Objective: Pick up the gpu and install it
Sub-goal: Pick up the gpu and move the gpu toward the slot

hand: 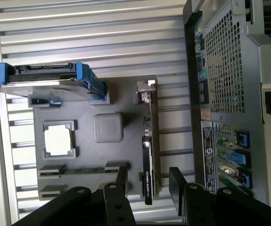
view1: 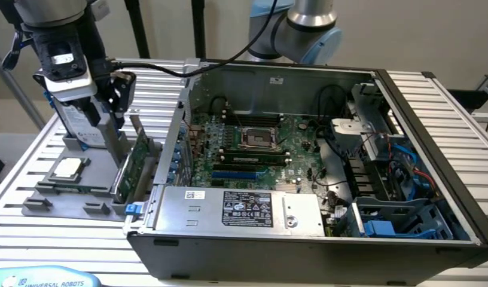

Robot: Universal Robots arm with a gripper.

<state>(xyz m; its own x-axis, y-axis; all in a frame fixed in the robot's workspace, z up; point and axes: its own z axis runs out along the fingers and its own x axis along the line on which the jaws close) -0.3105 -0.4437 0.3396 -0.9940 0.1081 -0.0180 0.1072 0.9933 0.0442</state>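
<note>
The gpu [view1: 133, 165] stands on its long edge in a slot of the grey holder [view1: 64, 200], at the exterior view's left, just outside the open computer case [view1: 308, 155]. Its green board faces the case. In the wrist view the gpu [hand: 148, 150] appears edge-on as a thin dark strip, with its silver bracket [hand: 145, 90] at one end. My gripper [view1: 108, 128] hangs just above and behind the card. In the wrist view my gripper [hand: 149, 184] is open, and its two black fingers [hand: 122, 181] stand either side of the card's end without touching it.
On the same holder stand a silver hard drive with blue rails [hand: 45, 82], a square CPU chip [hand: 58, 140], a grey block [hand: 108, 127] and a memory stick [hand: 78, 170]. The case's rear panel [hand: 229, 84] lies close beside the card. The motherboard [view1: 252, 149] lies exposed inside the case.
</note>
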